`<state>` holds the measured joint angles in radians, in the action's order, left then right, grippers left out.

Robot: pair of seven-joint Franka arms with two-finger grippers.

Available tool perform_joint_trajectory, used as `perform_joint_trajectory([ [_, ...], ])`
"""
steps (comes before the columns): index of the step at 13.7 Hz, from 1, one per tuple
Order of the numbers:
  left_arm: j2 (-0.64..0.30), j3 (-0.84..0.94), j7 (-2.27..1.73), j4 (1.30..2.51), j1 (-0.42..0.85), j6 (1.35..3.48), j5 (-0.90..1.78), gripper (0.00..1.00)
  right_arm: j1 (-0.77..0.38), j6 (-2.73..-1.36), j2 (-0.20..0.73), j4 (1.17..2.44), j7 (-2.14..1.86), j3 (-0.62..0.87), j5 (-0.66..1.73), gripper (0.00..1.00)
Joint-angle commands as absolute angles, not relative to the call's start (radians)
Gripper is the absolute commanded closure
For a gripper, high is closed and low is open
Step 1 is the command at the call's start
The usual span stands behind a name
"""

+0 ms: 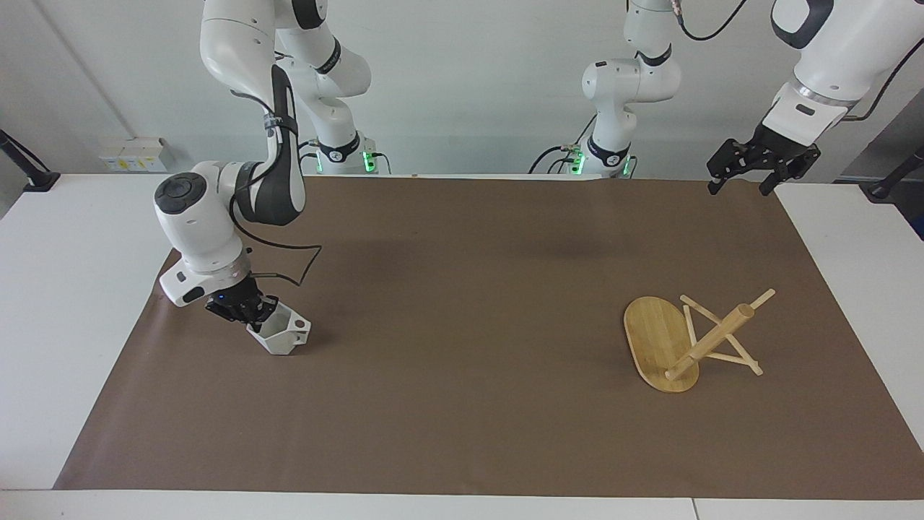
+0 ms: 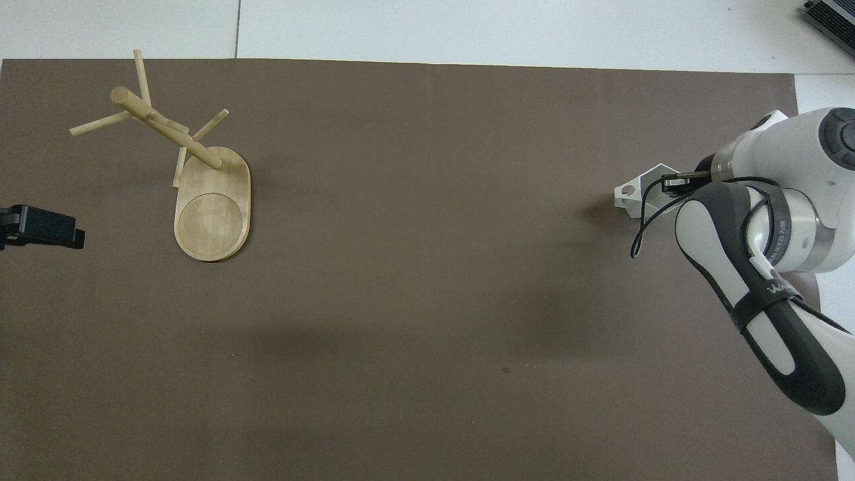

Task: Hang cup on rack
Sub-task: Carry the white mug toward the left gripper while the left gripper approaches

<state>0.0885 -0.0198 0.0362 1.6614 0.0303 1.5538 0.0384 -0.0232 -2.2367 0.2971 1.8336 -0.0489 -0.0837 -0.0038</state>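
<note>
my right tool point(image 1: 249, 312) pinches the cup point(image 1: 283, 334) by its rim wall, handle pointing away from it; likely light, rigid, slippery, chippable; left tool point(image 1: 747, 167) waits spread.

Between the cup point(image 1: 280, 335) at the right arm's end and the rack point(image 1: 686, 339) at the left arm's end, the brown mat point(image 1: 462, 303) lies bare, wide passage; the rack's crossing pegs point(image 2: 143, 113) jut outward around its post
</note>
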Motion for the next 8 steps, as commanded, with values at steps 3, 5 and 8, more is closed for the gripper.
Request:
perform_joint_trajectory([
  [3, 0.1, -0.009, 0.028, 1.68, 0.018, 1.562, 0.017, 0.0, -0.018, -2.157, 0.235, 1.824, -0.032, -0.035, 0.134, 1.0],
  [5, 0.101, -0.009, 0.021, 1.68, 0.018, 1.552, 0.017, 0.0, -0.018, -2.12, 0.227, 1.819, -0.032, -0.031, 0.263, 1.0],
  [8, 0.104, -0.008, 0.009, 1.681, 0.024, 1.529, 0.017, 0.0, -0.018, -2.112, 0.21, 1.819, -0.031, 0.036, 0.313, 1.0],
])
